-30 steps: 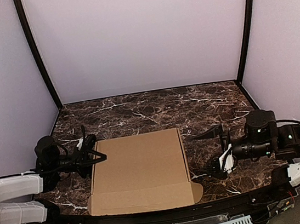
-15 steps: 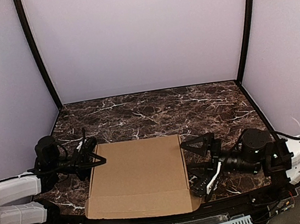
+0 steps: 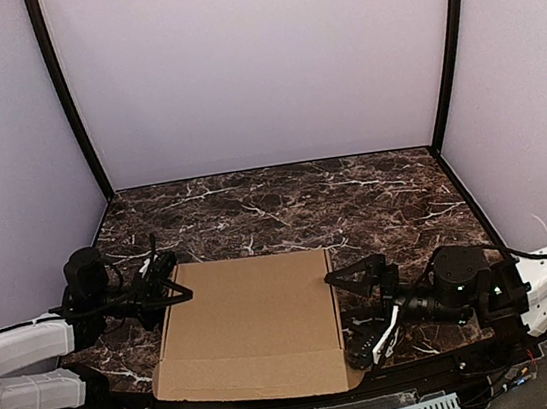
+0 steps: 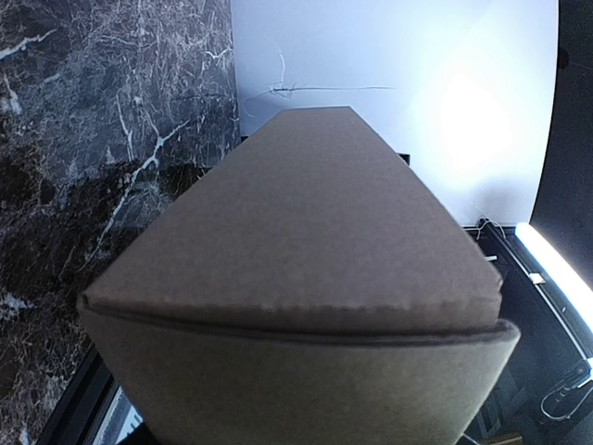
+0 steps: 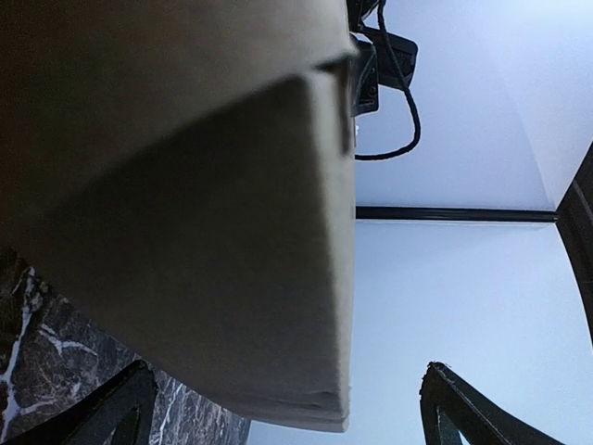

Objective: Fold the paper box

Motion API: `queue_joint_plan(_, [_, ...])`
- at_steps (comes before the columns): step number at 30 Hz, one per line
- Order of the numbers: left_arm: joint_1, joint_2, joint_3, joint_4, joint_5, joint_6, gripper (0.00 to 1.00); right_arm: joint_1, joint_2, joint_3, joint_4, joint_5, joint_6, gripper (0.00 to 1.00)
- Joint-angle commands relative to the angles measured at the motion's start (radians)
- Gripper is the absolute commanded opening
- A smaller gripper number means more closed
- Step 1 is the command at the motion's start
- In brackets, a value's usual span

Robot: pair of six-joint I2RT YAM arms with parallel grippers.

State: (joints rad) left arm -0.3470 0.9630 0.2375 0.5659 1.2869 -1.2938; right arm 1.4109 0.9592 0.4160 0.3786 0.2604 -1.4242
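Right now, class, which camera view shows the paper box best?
The top external view: the whole paper box shows there, with its flat top and full outline. The left wrist view shows only one side, close up. The right wrist view shows only a dim, blurred side of it.

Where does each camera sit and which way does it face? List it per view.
Top external: high at the near edge, looking down at the paper box; left gripper, right gripper show.
Left wrist: at the box's left corner, facing right; no fingers visible.
Right wrist: low at its right side, facing left; fingertips show.
All share the box.
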Motion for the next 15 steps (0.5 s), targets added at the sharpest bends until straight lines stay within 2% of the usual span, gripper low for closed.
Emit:
queue_joint_plan(1, [-0.003, -0.030, 0.036, 0.004, 0.031, 0.017, 0.31, 0.028, -0.006, -0.018, -0.042, -0.018, 0.086, 0.99])
queue_joint_plan(12, [-0.003, -0.049, 0.037, -0.022, 0.033, 0.039, 0.31, 0.069, 0.080, -0.001, 0.088, -0.015, 0.135, 0.99])
queue_joint_plan(15, [-0.003, -0.049, 0.032, -0.022, 0.031, 0.040, 0.31, 0.072, 0.107, -0.001, 0.139, 0.003, 0.126, 0.94])
